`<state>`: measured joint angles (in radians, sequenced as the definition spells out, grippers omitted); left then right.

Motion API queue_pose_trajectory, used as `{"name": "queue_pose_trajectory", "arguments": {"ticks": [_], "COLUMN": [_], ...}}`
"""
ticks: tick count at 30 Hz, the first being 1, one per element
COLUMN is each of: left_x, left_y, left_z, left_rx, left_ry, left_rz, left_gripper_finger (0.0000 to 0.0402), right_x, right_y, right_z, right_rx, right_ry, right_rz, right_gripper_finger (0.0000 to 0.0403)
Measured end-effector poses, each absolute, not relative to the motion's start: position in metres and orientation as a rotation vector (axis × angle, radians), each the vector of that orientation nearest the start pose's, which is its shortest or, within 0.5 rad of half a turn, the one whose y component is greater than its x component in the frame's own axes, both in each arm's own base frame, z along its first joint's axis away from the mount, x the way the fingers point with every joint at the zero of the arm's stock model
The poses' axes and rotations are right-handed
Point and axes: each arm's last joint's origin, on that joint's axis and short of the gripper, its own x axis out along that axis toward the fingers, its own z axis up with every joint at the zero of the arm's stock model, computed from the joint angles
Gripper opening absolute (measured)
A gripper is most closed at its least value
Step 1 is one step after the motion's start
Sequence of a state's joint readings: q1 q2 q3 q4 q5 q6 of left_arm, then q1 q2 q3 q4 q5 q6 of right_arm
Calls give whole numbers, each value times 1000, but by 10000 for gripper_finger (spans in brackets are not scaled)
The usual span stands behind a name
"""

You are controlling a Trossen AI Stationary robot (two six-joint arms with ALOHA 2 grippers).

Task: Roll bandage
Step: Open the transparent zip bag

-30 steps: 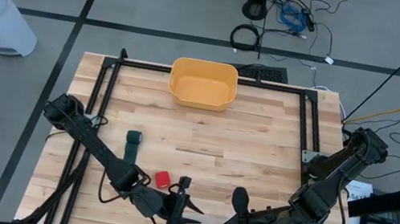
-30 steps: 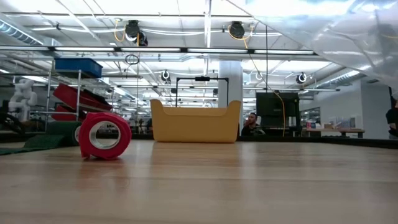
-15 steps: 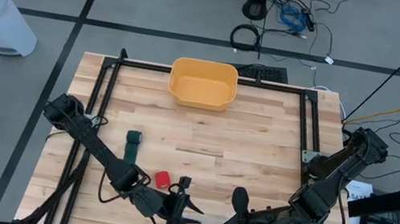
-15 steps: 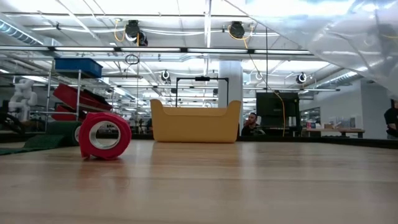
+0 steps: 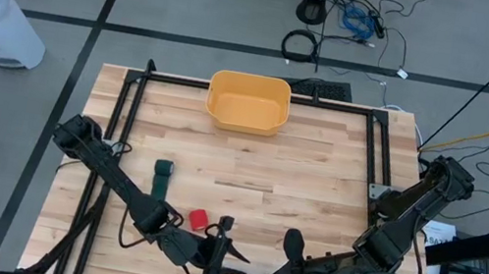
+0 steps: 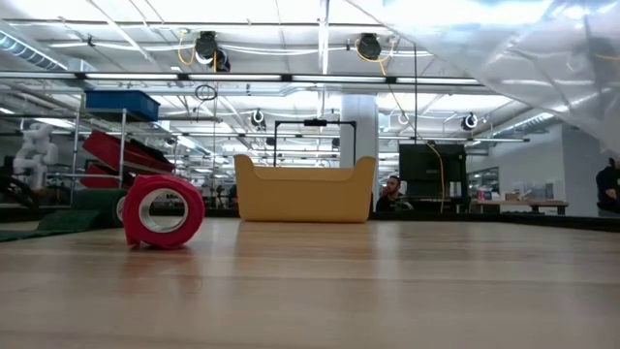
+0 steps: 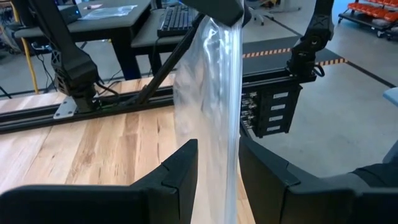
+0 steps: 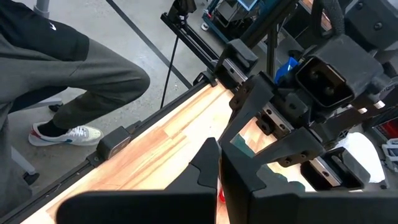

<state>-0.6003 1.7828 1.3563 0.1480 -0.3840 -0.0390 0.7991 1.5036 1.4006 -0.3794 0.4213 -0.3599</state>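
Left gripper (image 5: 217, 252), near edge of the table (image 5: 317, 179): fingers (image 7: 177, 171) partly spread, not pinching the clear plastic sheet or bag (image 7: 211, 93) that hangs between them.

Right gripper (image 5: 289, 259), near edge, just right of the left one: fingers (image 8: 208, 165) pressed together; the sheet stretches between the two grippers, so this one probably holds it, though the grip itself is not plain.

Red bandage roll (image 5: 199, 218): on the table just beyond the left gripper, on its edge, already wound; held by neither arm.

Dark green bandage (image 5: 161, 178): farther left, a loose tail trailing from it.

Yellow bin (image 5: 247, 101): far edge, middle, well apart from the rest.

Hazards, as judged:
- The right arm is probably occupied with the plastic; no bandage can be rolled until it is put down.
- The thin film may slip or tear if the arms move.
- The left arm swinging outward could knock the red roll and send it rolling off.
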Motion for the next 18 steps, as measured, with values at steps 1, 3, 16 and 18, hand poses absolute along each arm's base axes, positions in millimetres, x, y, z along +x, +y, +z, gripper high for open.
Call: {"name": "queue_pose_trajectory", "arguments": {"ticks": [1, 3, 16, 18], "left_x": [348, 348, 343, 342], "left_y": [-225, -225, -227, -226], "left_z": [289, 289, 295, 297], "left_rx": [94, 94, 91, 91], "left_ry": [251, 250, 238, 234], "left_rz": [-210, -210, -217, -206], "left_gripper_finger": [122, 122, 122, 122], "right_x": [243, 242, 242, 242], "right_y": [232, 232, 232, 232], "right_z": [358, 358, 358, 358], "right_rx": [-629, -629, -626, -626], "right_ry": [329, 329, 331, 331], "right_rz": [441, 442, 441, 442], "right_gripper_finger": [0, 0, 0, 0]}}
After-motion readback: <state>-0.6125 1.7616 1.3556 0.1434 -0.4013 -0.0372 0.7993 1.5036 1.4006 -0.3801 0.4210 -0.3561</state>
